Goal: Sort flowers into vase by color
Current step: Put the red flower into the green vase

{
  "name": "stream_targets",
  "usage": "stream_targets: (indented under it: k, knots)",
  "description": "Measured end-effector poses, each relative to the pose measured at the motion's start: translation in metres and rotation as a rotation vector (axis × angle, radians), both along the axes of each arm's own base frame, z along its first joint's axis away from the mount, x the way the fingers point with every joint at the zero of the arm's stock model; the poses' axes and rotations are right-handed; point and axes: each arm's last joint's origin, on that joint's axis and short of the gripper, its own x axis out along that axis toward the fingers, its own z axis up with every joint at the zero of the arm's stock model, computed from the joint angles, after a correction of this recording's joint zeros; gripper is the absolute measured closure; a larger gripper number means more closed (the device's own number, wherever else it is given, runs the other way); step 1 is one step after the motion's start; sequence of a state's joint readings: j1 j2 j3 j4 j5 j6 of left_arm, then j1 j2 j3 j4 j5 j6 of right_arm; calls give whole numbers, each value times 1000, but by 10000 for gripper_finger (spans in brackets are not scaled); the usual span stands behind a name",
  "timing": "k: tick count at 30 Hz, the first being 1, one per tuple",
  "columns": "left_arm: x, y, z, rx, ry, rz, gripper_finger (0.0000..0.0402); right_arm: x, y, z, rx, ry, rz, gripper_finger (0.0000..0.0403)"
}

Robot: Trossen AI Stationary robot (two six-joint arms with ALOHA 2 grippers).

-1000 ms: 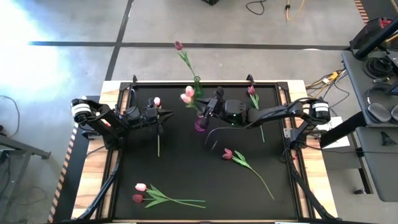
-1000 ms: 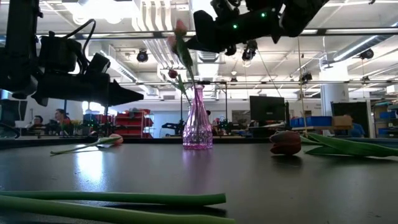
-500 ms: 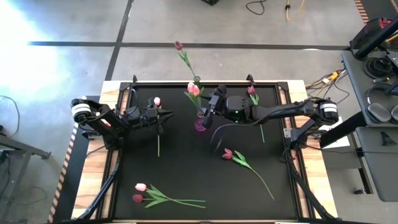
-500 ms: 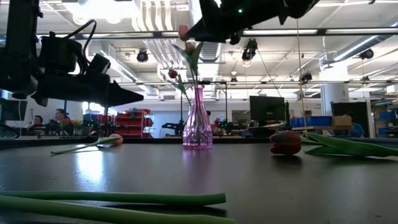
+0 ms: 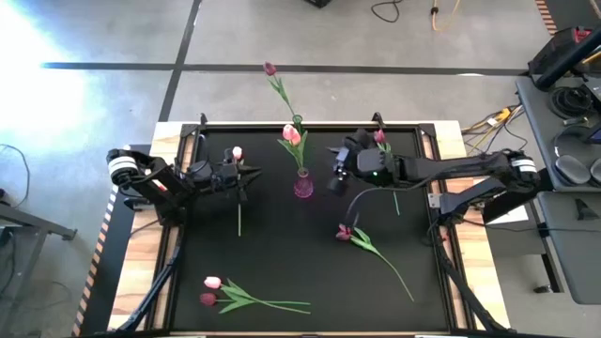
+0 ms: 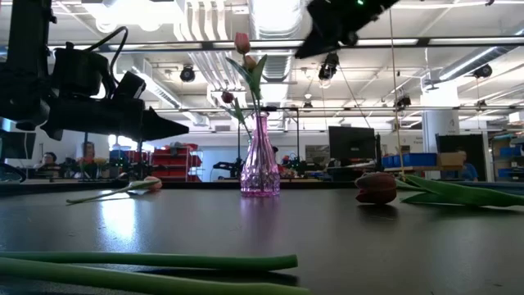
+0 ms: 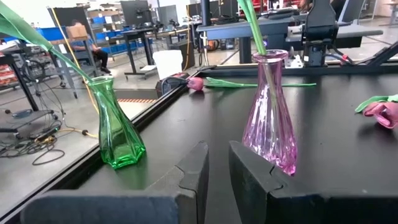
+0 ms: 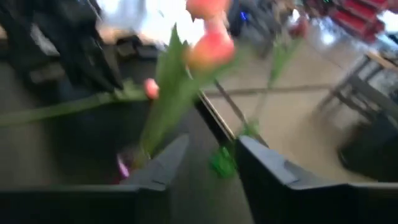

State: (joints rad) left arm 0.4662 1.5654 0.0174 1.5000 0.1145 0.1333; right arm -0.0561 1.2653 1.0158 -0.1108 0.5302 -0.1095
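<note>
High view shows the right gripper hovering above the black table, just to the right of the pink vase and apart from it. Its fingers stand parted with nothing between them, so it holds no flower. Two pale pink tulips stand in the pink vase, their heads up beside the gripper; in the right wrist view those heads sit straight ahead of the fingers. Behind the pink vase, at the table's far edge, a green vase holds one dark red tulip.

On the gripper's near side a dark red tulip lies flat on the table, stem trailing away toward the front right. Another tulip lies just behind the right arm.

Well to the left, the left gripper hangs over a pink tulip lying on the table; its fingers stand close together with only a narrow gap, empty. Two more tulips, one pink and one dark red, lie at the front left.
</note>
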Motion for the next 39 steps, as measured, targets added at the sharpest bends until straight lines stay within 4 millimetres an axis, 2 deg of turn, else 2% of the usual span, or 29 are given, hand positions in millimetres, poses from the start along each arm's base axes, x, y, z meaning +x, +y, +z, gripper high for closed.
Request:
stream_targets:
  k: [3,5,14,20,24,28,31,35,39]
  knots:
    - [0,-1,-1,-5,6,-30,355,-18,3,-8,45,-5,5,365]
    - [1,-2,-1,-3,7,-80,355,-31,4,-14,71,-15,10,385]
    - [5,-14,-1,17,23,-242,367,-76,6,-47,87,-119,-1,394]
    - [7,-27,0,7,45,-310,397,-94,7,-52,86,-156,-1,394]
    - [13,-34,5,-20,71,-341,400,-98,7,-52,79,-169,3,394]
    - [31,-42,8,-85,283,-334,401,-99,7,-55,78,-158,3,394]
    - [48,-54,24,-97,518,-318,401,-98,7,-56,73,-148,6,394]
    - [60,-85,53,-105,723,-343,401,-98,7,-57,63,-139,9,394]
    - [58,-127,80,-132,895,-340,402,-98,7,-57,52,-134,14,394]
